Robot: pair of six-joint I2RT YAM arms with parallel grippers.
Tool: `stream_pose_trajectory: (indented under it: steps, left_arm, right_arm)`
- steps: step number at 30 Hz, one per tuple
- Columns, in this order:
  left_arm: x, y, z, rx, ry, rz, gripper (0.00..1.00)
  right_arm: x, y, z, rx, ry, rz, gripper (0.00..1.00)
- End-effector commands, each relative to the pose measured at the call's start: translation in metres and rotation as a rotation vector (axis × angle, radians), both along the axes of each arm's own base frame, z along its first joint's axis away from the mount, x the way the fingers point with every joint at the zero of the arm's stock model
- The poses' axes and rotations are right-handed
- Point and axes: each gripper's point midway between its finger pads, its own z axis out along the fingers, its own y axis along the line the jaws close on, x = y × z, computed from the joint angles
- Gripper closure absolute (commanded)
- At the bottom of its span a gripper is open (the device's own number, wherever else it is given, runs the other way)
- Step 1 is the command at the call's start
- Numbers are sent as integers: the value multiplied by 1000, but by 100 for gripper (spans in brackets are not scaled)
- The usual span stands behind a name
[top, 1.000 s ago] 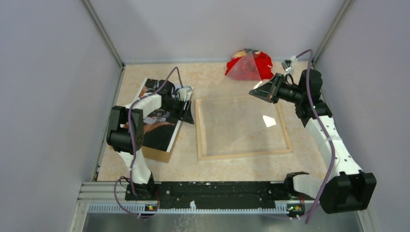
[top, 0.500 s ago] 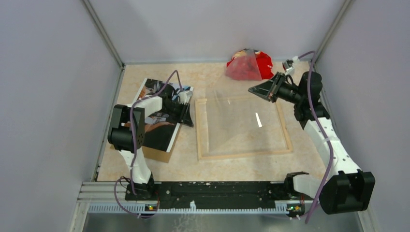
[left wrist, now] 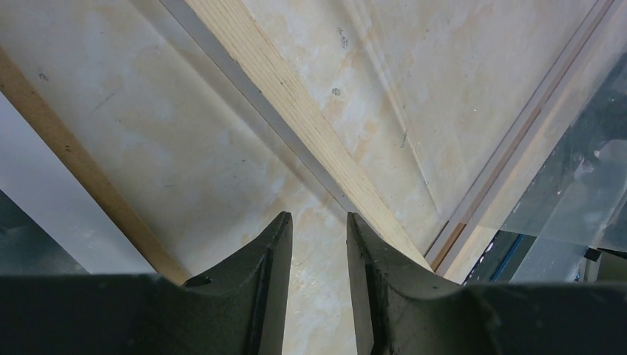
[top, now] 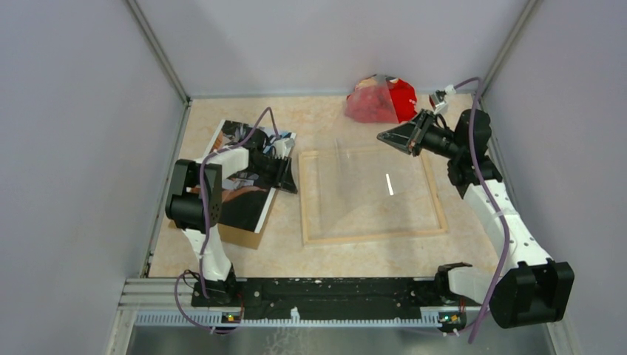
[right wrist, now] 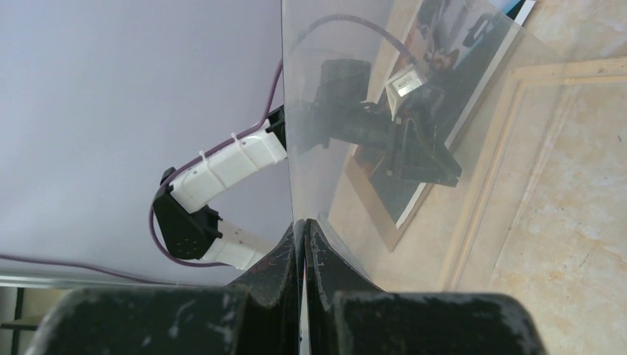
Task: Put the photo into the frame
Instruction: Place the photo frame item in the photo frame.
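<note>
The right gripper (right wrist: 301,225) clamps the edge of a clear pane (top: 355,177) tilted up over the frame (top: 373,236), which lies wood side up mid-table. The left gripper (left wrist: 319,222), its 2 fingers apart and empty, hovers at the frame's left rail; the photo (top: 244,198) lies face up beside it on a brown board (top: 240,237).

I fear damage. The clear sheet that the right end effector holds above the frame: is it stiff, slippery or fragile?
The clear sheet looks stiff: pinched at one edge by the right end effector, it shows no sag. Its glossy, reflecting face may slip in that narrow grip. Being thin, it could crack if dropped.
</note>
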Motion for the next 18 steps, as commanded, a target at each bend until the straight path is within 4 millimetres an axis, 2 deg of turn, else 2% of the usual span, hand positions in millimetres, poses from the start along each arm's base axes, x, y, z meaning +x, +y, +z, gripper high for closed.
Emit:
stream_pose_trajectory:
  steps: [1,6,12,18]
  left_arm:
    - [2,-3,-4,1,-8,-5,59]
    - [1,-4,-8,5,2,-10,59]
    - [-1,-6,-13,5,15,-16,65]
    - [-1,-7,-12,1,17,-15,65]
  right_arm:
    - [-8,2,12,3,-52,13,100]
    - [-7,4,9,27,-45,12,100]
    - [-7,20,12,26,-53,43,100]
    - [-4,29,9,27,-43,46,100]
